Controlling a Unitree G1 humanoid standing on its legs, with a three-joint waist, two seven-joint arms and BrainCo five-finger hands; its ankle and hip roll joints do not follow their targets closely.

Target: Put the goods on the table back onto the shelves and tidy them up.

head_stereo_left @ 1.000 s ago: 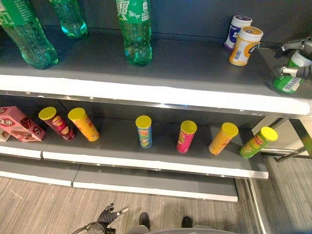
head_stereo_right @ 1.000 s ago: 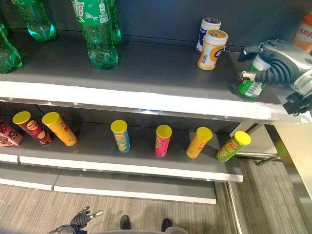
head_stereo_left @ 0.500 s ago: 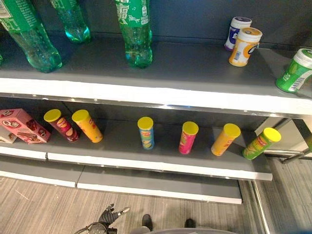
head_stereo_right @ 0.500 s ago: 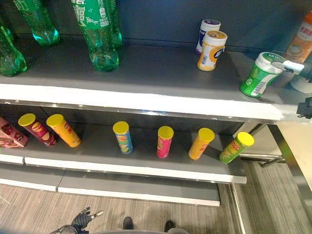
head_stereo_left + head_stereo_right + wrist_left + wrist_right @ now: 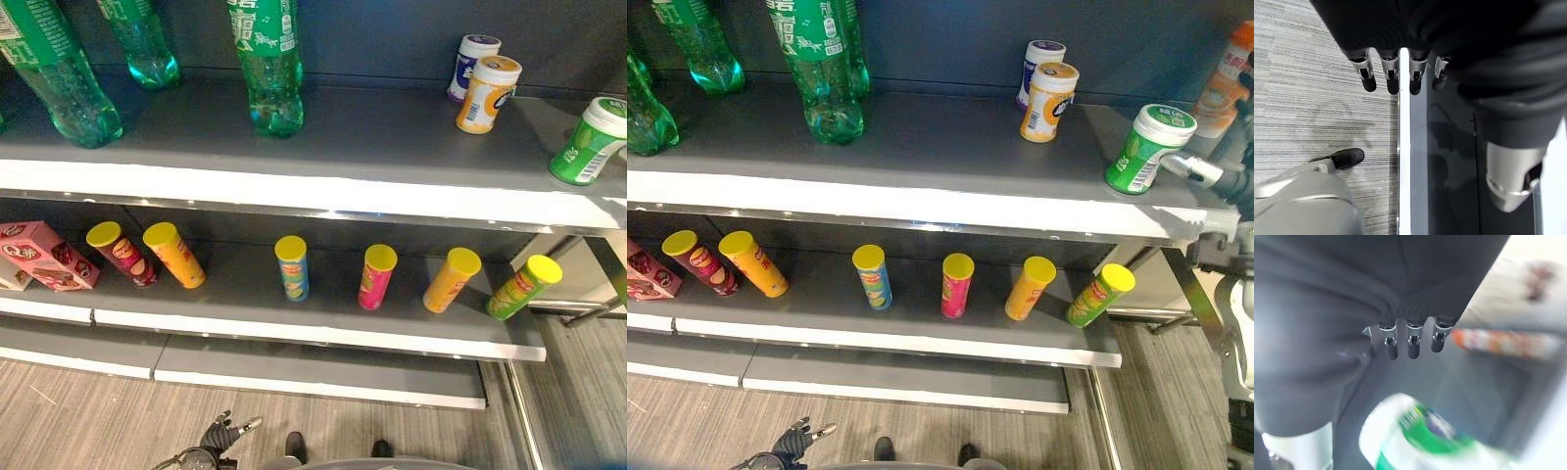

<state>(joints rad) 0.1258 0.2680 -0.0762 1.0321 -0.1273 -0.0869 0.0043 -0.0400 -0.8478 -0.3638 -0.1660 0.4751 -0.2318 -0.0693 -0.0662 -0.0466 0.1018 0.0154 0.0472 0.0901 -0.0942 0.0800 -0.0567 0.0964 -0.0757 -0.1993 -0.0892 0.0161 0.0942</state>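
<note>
Your right hand (image 5: 1215, 176) is off the green jar (image 5: 1148, 147), fingers straight and holding nothing; jar stands on the top shelf (image 5: 372, 132) at its right end. Your left hand (image 5: 223, 433) hangs low over the floor, fingers relaxed, empty.

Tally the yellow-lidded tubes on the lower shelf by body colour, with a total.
red tube: 1
orange tubes: 2
blue tube: 1
pink tube: 1
green tube: 1
Total: 6
</note>
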